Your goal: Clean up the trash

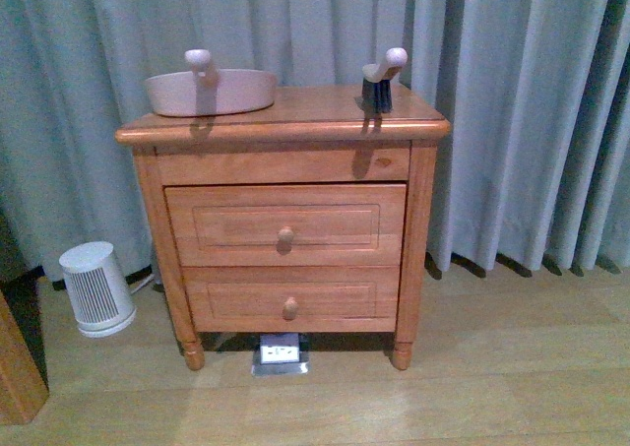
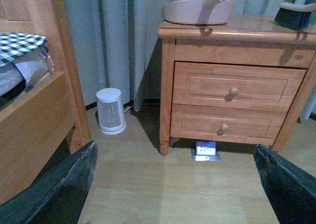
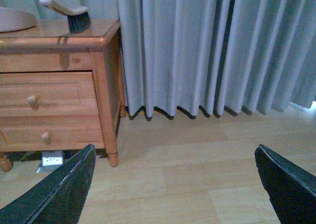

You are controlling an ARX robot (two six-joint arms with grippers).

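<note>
Where the wall would be, a grey curtain point(image 1: 512, 121) hangs in folds down to the pale wood floor point(image 1: 492, 367), running behind everything else. To the left stands a wooden bed frame point(image 2: 34, 120) with a black-and-white checked pillow point(image 2: 19, 42) on it. Its post closes off that side.

Against the curtain stands a wooden nightstand point(image 1: 285, 229), its upper drawer point(image 1: 285, 224) and lower drawer point(image 1: 290, 298) both shut. On its top, toward the left edge, sits a pinkish dustpan point(image 1: 212, 92) with its handle upright. I can't see inside it from here. Toward the right edge a dark-bristled brush point(image 1: 379, 82) stands apart from the pan.

A small white ribbed heater point(image 1: 96, 288) sits on the floor between bed and nightstand, near the left leg. A little silver floor box point(image 1: 280, 352) lies just under the nightstand's front edge. To the right of the nightstand the floor runs open up to the curtain hem.

The left gripper point(image 2: 175, 150) has its dark fingers point(image 2: 59, 189) spread wide with nothing between them. The right gripper point(image 3: 175, 147) is just as wide and bare. Both hang over bare boards.

No view shows a crumpled white wad, so I can't tell where the trash lies.
</note>
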